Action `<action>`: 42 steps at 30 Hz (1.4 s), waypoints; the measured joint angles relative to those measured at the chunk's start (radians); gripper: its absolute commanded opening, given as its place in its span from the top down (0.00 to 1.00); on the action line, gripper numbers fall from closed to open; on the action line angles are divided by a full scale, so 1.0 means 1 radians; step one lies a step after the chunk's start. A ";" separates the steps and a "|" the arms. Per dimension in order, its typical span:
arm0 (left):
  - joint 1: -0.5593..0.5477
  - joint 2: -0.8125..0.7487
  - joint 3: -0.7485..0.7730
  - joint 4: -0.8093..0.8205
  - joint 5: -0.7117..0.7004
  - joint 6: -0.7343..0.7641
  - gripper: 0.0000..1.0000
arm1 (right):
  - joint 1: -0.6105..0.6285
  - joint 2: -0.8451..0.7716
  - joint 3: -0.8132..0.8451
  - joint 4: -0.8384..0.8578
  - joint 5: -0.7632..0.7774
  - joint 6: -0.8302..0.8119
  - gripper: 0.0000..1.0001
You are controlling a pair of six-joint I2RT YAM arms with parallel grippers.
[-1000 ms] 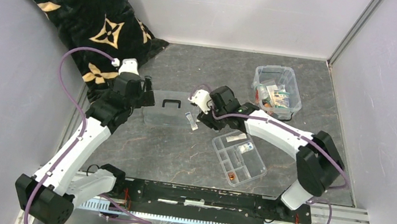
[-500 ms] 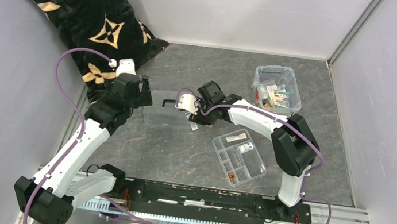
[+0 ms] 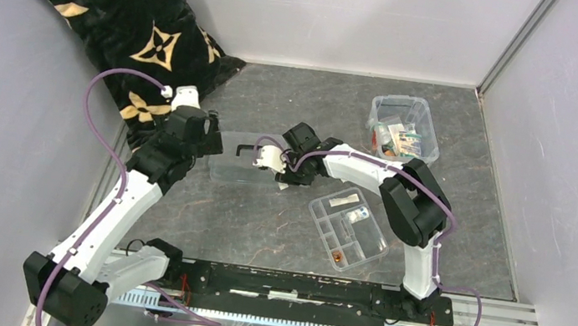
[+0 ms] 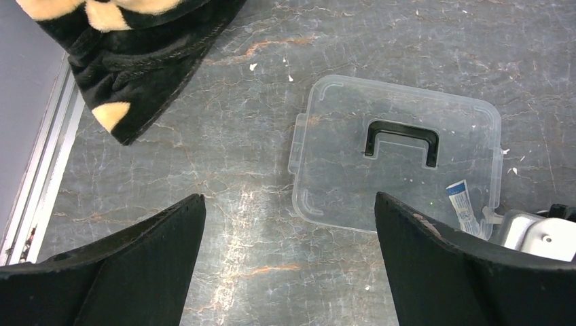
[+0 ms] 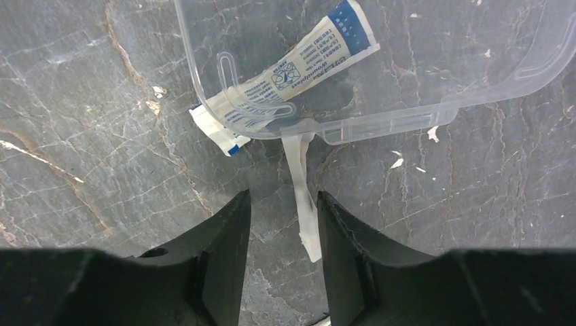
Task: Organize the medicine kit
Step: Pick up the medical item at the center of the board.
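- The right gripper point(image 5: 282, 204) is low over the grey marbled tabletop point(image 5: 102, 170). Its fingers are partly spread and pinch nothing yet, with a thin white strip point(image 5: 302, 197) lying between them.
- Just ahead of those fingers is a corner of the flat clear plastic lid with the black handle point(image 5: 421, 61). A white-and-blue sachet point(image 5: 299, 64) appears trapped under that corner, one end poking out.
- The left gripper point(image 4: 289, 204) hangs spread wide above the lid's opposite edge, holding nothing.
- The small clear rectangular medicine kit box point(image 3: 374, 111) stands well apart, far to the right gripper's right.
- We judge the risks as follows:
  - The strip lies flat, so the closing fingers may scrape past it.
  - The fingers may catch the lid's rim and drag the lid.
  - Any pull could shift the sachet further underneath the lid.
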 measured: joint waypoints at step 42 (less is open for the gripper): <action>0.000 0.018 0.000 0.000 0.001 0.000 0.00 | -0.137 -0.337 -0.331 0.296 -0.024 0.771 1.00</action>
